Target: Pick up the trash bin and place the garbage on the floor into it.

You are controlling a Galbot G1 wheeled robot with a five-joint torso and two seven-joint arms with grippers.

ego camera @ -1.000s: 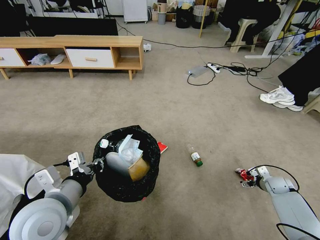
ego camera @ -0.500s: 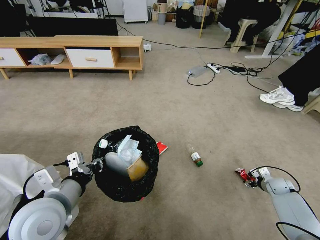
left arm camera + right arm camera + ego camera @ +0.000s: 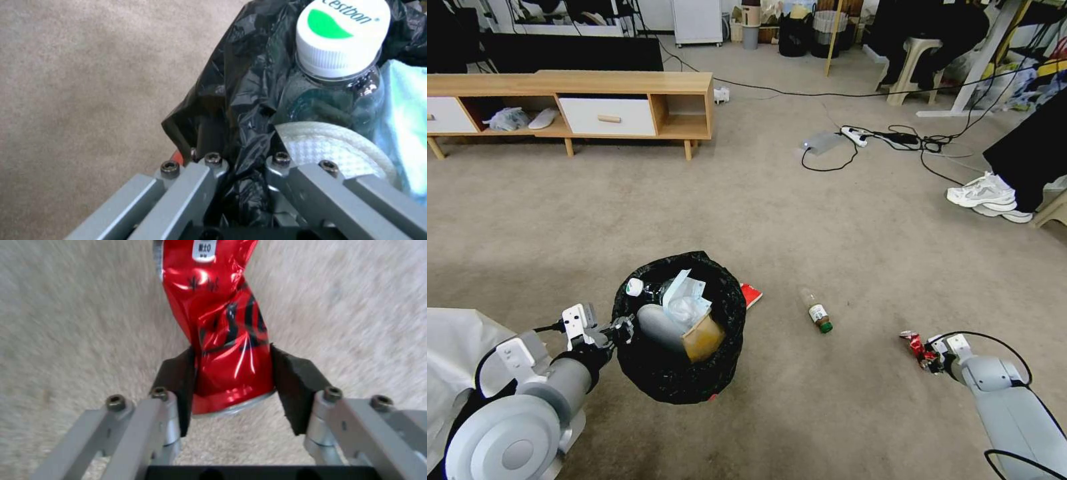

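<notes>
The trash bin (image 3: 680, 373), lined with a crinkled black bag and holding several pieces of litter, hangs above the floor (image 3: 800, 220) at the lower left. My left gripper (image 3: 620, 330) is shut on its rim; up close the fingers (image 3: 195, 173) pinch the black bag (image 3: 249, 83) beside a white-capped bottle (image 3: 342, 36). At the lower right my right gripper (image 3: 932, 353) is shut on the crushed red can (image 3: 912, 343), whose body (image 3: 222, 340) sits between both pads (image 3: 178, 380). A small bottle (image 3: 817, 312) lies on the carpet between the arms. A red carton (image 3: 752, 293) peeks out behind the bin.
A low wooden TV cabinet (image 3: 570, 100) stands at the back left. Black cables and a grey power brick (image 3: 827, 141) lie mid-floor at the back. White sneakers (image 3: 987, 193) are at the right. A white sheet (image 3: 454, 353) covers the lower left corner.
My right gripper's fingers have closed onto the crushed red can, and that arm has shifted slightly to the right. The left arm and the bin have barely moved.
</notes>
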